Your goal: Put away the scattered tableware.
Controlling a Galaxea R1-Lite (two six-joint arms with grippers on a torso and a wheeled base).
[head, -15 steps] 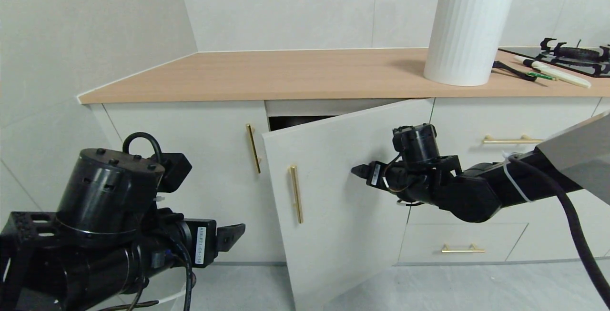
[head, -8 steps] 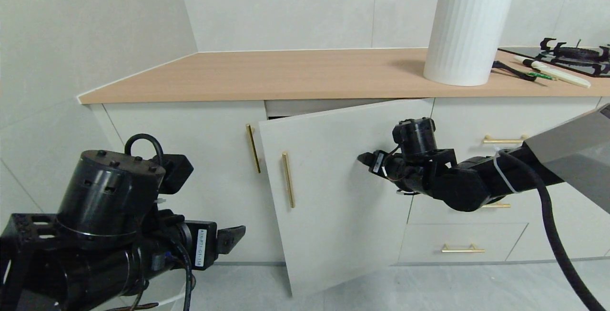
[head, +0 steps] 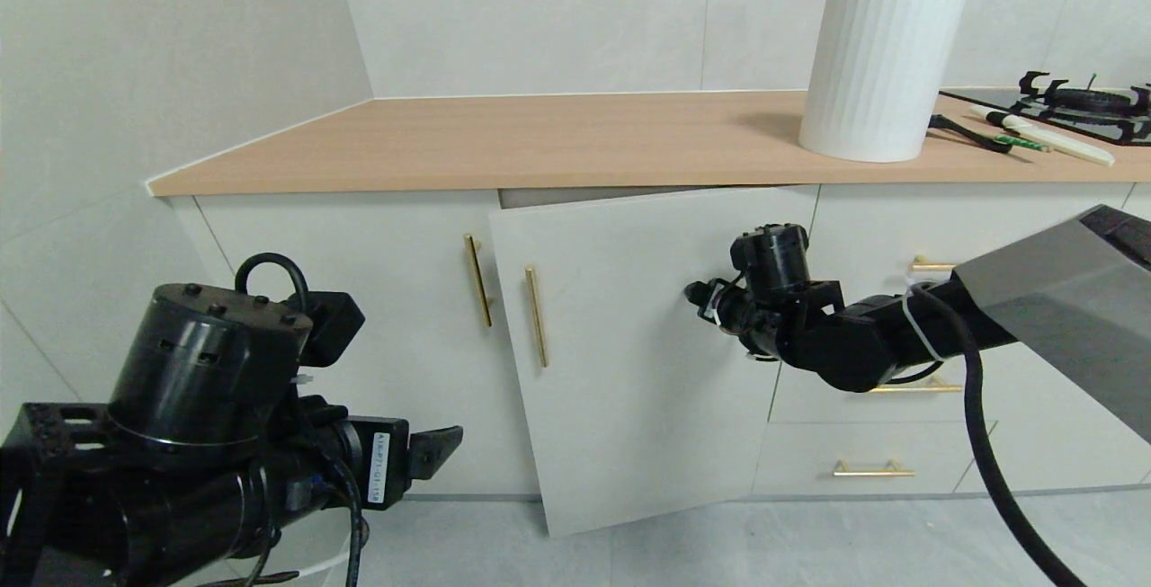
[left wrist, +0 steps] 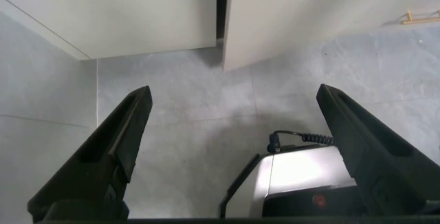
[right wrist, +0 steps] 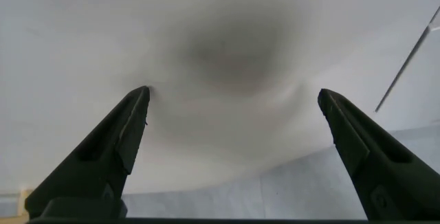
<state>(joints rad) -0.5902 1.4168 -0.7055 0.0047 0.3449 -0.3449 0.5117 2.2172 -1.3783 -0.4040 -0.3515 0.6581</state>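
My right gripper is sitting against the face of the cupboard door, right of the handle. Its jaws are standing wide apart and gripping nothing; the right wrist view is showing both fingers spread with the pale panel just in front of them. The door is hanging slightly ajar, with its handle side standing a little proud of the cabinet front and a thin gap showing under the counter. I can't tell whether the fingertips are actually touching the panel.

My left gripper is hanging low on the near left, well apart from the door. It is open too and carrying nothing, with floor showing between its fingers.

As for the tableware, a few utensils are lying loose on the far right of the counter, between the white canister and the hob. One has a black handle, one is pale, and something small and green is lying beside them; I can't make out exactly what each one is.

Judging progress, the door part is looking nearly finished, needing only to go flush. What is inside the cupboard is hidden, so I can't say what is stowed there. With those utensils on the counter, I'm reckoning the tidying isn't complete.
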